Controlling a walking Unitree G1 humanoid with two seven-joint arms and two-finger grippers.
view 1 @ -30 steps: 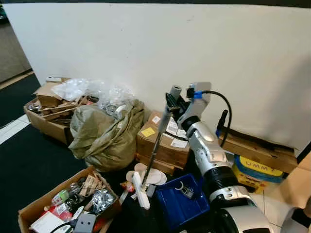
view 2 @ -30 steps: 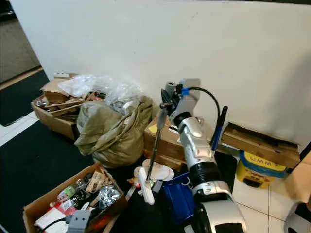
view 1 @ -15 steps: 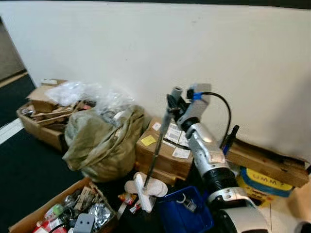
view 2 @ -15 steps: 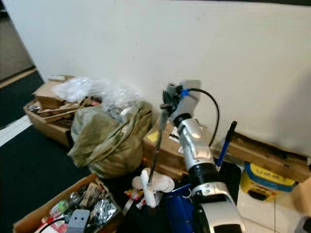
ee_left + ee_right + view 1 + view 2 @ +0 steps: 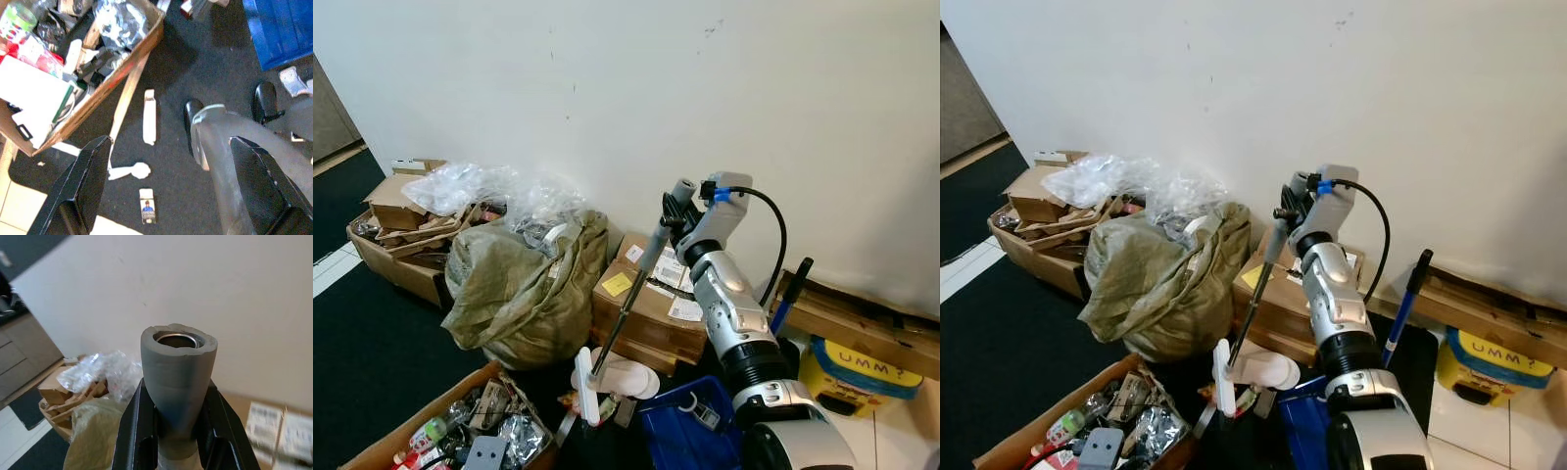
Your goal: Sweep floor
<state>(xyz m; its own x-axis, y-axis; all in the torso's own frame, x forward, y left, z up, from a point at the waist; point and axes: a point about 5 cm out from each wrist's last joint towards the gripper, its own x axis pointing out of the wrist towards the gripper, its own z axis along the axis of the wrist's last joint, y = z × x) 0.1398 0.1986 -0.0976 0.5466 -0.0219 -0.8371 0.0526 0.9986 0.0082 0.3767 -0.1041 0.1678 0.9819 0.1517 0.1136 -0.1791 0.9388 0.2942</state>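
My right gripper (image 5: 673, 211) is shut on the grey foam grip (image 5: 178, 377) at the top of a sweeper's thin shaft (image 5: 625, 311). The shaft slants down to a white head (image 5: 584, 385) that rests on the dark carpet beside a pair of pale insoles. In the right wrist view, the black fingers (image 5: 139, 431) clamp the grip from both sides. My left gripper (image 5: 171, 196) hangs open above the dark carpet, over a white strip (image 5: 149, 116), a white spoon-like thing and a small card (image 5: 148, 212).
An olive sack (image 5: 524, 284) and taped cardboard boxes (image 5: 651, 304) stand against the white wall. An open box of clutter (image 5: 460, 431) sits front left and a blue bin (image 5: 690, 436) by the sweeper head. A blue-handled stick (image 5: 790, 294) and a yellow case (image 5: 867, 367) are on the right.
The whole picture has shifted, so the camera has moved. My right gripper still holds the grip. The shaft now leans more, with the white head a little further left.
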